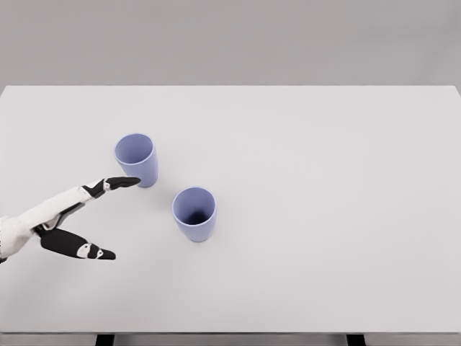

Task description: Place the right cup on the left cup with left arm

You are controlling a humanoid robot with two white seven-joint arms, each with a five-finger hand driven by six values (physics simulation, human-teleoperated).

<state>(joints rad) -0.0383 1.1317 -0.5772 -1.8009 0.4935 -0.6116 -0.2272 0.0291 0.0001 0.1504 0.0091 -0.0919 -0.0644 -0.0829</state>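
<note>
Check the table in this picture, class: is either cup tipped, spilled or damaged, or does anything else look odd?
Nothing stands out. Both purple cups stand upright and apart on the white table: the left cup and the right cup, both apparently empty. The left hand is open beside the left cup, holding nothing.

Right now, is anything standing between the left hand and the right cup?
Nothing visible blocks it. The left hand is open at the table's left, with bare tabletop between it and the right cup. The left cup stands farther back, beside the upper fingertips, off that path.
</note>
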